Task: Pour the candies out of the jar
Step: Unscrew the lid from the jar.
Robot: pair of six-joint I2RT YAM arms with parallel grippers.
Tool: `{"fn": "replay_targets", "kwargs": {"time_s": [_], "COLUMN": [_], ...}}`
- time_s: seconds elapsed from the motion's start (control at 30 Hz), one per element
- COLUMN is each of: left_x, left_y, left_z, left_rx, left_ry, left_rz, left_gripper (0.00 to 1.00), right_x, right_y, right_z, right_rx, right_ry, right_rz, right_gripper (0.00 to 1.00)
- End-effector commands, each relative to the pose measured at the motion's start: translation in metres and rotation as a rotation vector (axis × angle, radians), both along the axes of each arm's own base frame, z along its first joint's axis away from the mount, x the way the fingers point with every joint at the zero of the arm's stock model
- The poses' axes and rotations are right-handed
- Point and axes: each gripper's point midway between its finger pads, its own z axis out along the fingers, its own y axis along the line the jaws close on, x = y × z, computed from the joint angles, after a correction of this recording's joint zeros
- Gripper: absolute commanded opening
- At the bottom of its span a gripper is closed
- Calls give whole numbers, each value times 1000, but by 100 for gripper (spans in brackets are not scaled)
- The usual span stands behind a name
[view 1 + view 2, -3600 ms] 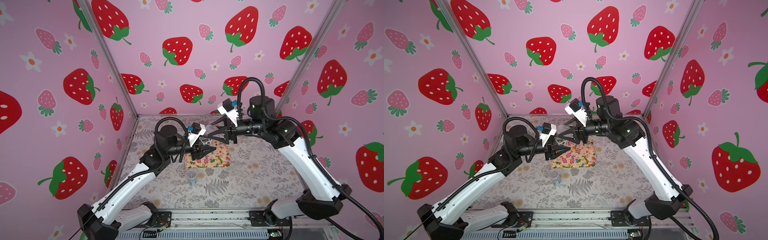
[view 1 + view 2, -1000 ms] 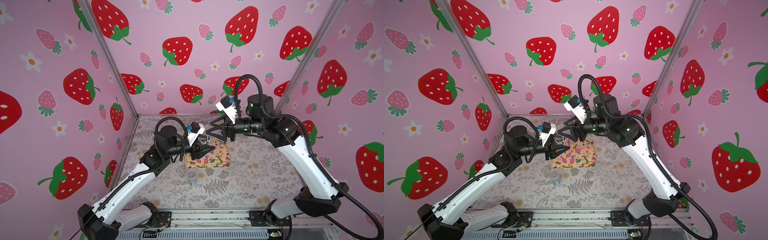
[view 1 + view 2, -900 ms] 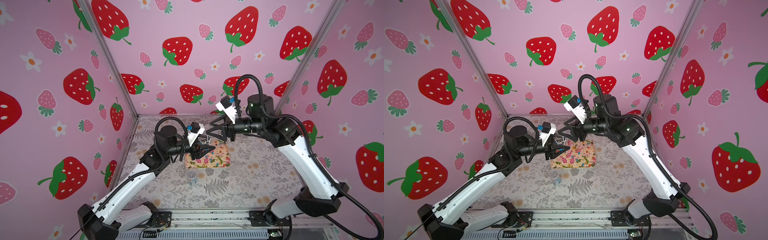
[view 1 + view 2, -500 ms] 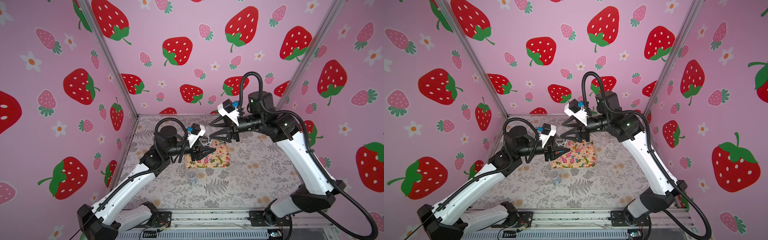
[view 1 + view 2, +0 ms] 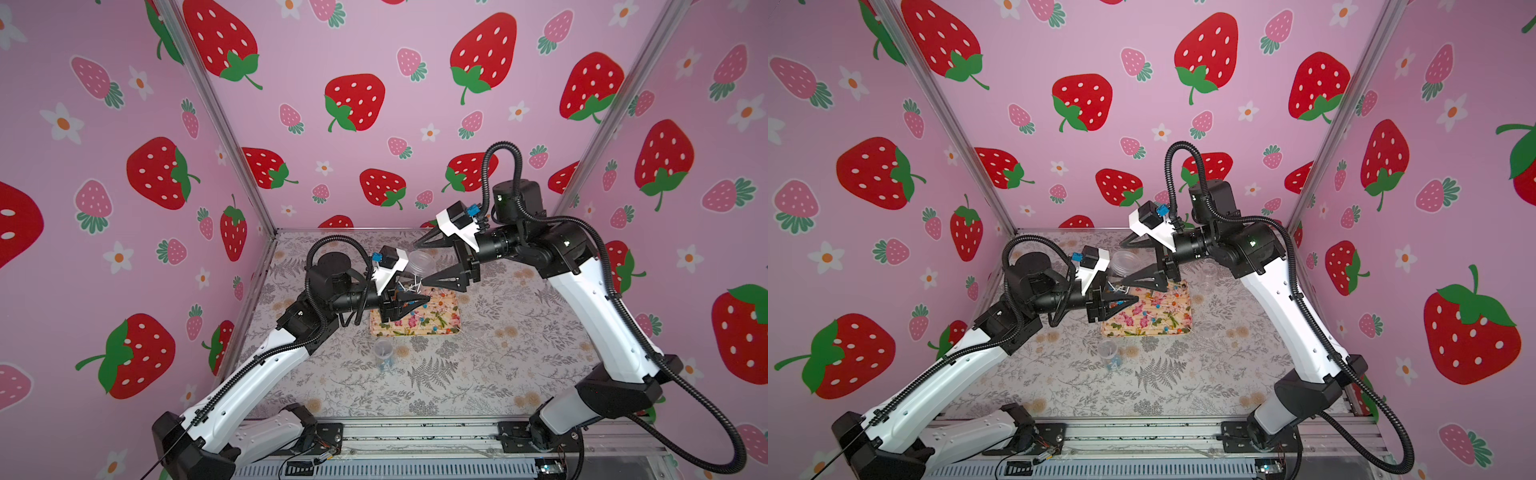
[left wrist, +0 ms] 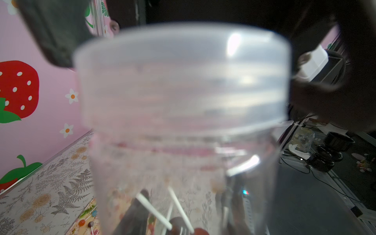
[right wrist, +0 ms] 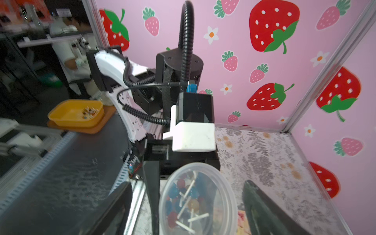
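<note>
A: Two claws and one jar. Which of them has it?

B: The left claw (image 5: 409, 300) is clamped on the body of the clear jar (image 7: 195, 199). The jar's lid end is turned towards the right claw (image 5: 419, 266).

A: And the right claw?

B: Its jaws stand wide apart, with one of its fingers (image 7: 114, 209) on each side of the lid (image 6: 183, 81). Its own wrist view shows a gap between each finger and the lid's rim, so it grips nothing.

A: Where are the candies?

B: Inside the jar, lying in the end that the left claw holds. The candies (image 7: 183, 203) show through the translucent lid as blue, red and orange heads on white sticks. The lid sits on the jar's mouth.

A: What is beneath the claws?

B: A floral tray (image 5: 384, 328) lies on the patterned table (image 5: 457, 382) below both claws. Loose lollipops (image 5: 1158, 311) are scattered over it.

A: Anything else close by?

B: A small clear cup (image 5: 382, 353) stands on the table below the left claw, just off the tray's edge on the side of the arm bases. Something blue shows in it, too small to make out.
</note>
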Motion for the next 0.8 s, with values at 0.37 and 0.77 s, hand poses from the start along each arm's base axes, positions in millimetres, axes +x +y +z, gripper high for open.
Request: {"fn": "replay_targets", "kwargs": {"time_s": [0.37,0.77], "left_x": [3,4], "left_y": [4,3], "left_z": [13,12], "left_rx": [-19,-10], "left_ry": [-62,-61], "left_rz": [32,29], "left_gripper": [40,40], "right_x": [36,23], "right_y": [-24,-1], "right_z": [23,-2], "right_rx": [8,-45], "right_ry": [348,426], "right_rz": [-475,-410], "right_gripper": [99,99]}}
